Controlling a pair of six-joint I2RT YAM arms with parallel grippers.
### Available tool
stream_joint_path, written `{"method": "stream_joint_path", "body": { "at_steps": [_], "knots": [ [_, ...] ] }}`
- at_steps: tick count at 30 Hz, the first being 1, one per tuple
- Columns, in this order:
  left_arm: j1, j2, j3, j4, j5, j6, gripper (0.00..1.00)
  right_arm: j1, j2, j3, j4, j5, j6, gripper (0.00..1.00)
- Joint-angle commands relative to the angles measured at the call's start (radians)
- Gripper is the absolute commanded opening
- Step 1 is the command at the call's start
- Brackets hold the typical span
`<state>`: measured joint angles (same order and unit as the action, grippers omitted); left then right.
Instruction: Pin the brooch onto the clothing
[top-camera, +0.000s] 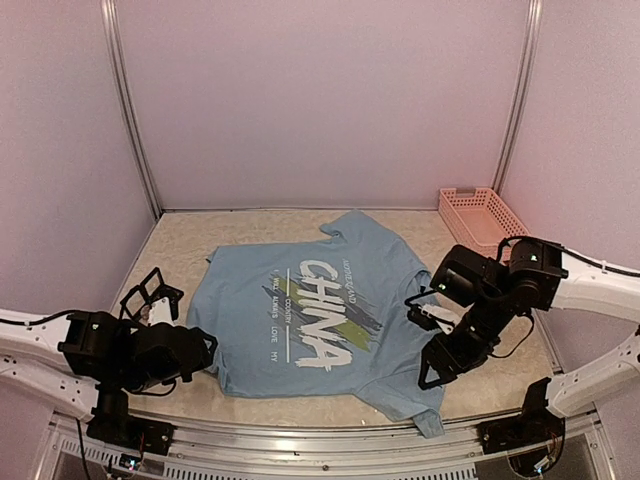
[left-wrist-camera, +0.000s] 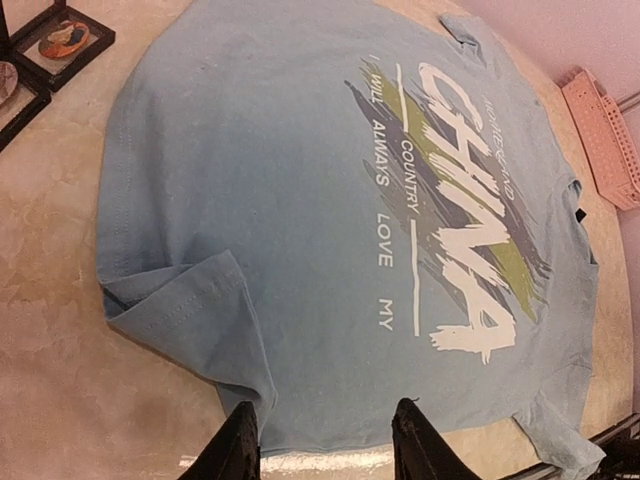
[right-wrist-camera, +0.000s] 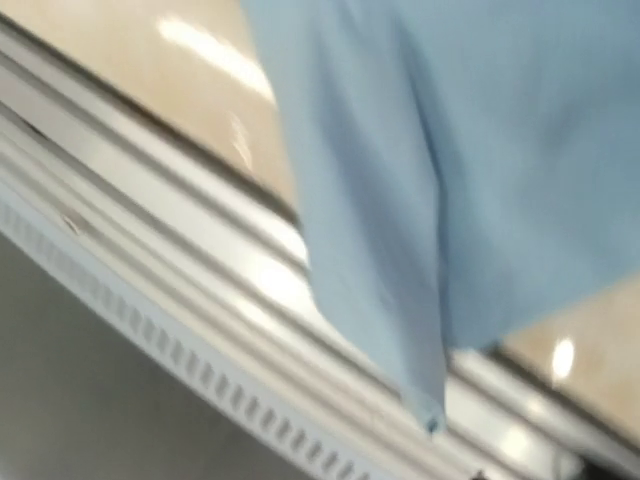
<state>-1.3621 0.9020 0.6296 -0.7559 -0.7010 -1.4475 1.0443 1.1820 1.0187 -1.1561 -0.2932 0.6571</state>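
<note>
The clothing is a light blue T-shirt with white "CHINA" lettering, lying flat on the table; it also fills the left wrist view. A small orange and grey brooch lies in a black holder at the table's left. My left gripper is open and empty, hovering over the shirt's hem by the near left corner. My right gripper hangs low over the shirt's right sleeve. Its fingers do not show in the blurred right wrist view, which shows the sleeve over the table's edge.
A pink basket stands at the back right. A metal rail runs along the table's front edge, and one sleeve tip overhangs it. Pale walls close in the table at the back and sides.
</note>
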Motion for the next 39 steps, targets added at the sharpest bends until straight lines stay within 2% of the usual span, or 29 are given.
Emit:
{"method": "stream_joint_path", "body": {
  "at_steps": [1, 3, 4, 6, 11, 12, 15, 20, 23, 27, 35, 39],
  "knots": [
    [0.015, 0.037, -0.003, -0.024, -0.112, 0.052, 0.39, -0.031, 0.060, 0.106, 0.062, 0.167, -0.070, 0.59],
    [0.096, 0.089, 0.002, 0.105, -0.081, 0.203, 0.31, -0.103, 0.117, 0.104, 0.194, 0.219, -0.132, 0.53],
    [0.160, 0.113, 0.010, 0.173, -0.048, 0.281, 0.29, -0.143, 0.145, 0.098, 0.263, 0.230, -0.160, 0.46],
    [0.213, 0.184, 0.026, 0.284, 0.008, 0.386, 0.23, -0.219, 0.201, 0.084, 0.403, 0.269, -0.206, 0.31],
    [0.274, 0.282, -0.012, 0.521, 0.175, 0.510, 0.21, -0.402, 0.303, 0.009, 0.677, 0.357, -0.260, 0.03],
    [0.300, 0.305, -0.040, 0.582, 0.225, 0.519, 0.19, -0.425, 0.323, -0.012, 0.725, 0.351, -0.261, 0.00],
    [0.361, 0.401, -0.061, 0.686, 0.327, 0.537, 0.16, -0.483, 0.398, -0.057, 0.808, 0.311, -0.285, 0.00],
    [0.383, 0.514, -0.039, 0.630, 0.285, 0.547, 0.15, -0.576, 0.503, -0.118, 0.876, 0.216, -0.303, 0.00],
    [0.381, 0.529, -0.075, 0.599, 0.282, 0.453, 0.15, -0.647, 0.532, -0.153, 0.915, 0.173, -0.288, 0.00],
    [0.318, 0.478, -0.135, 0.489, 0.215, 0.296, 0.16, -0.717, 0.542, -0.199, 0.943, 0.190, -0.285, 0.00],
    [0.220, 0.280, -0.195, 0.225, 0.146, 0.077, 0.20, -0.820, 0.549, -0.202, 0.861, 0.258, -0.360, 0.00],
    [0.181, 0.197, -0.238, 0.170, 0.185, -0.009, 0.20, -0.852, 0.538, -0.157, 0.826, 0.278, -0.401, 0.00]
  ]
}}
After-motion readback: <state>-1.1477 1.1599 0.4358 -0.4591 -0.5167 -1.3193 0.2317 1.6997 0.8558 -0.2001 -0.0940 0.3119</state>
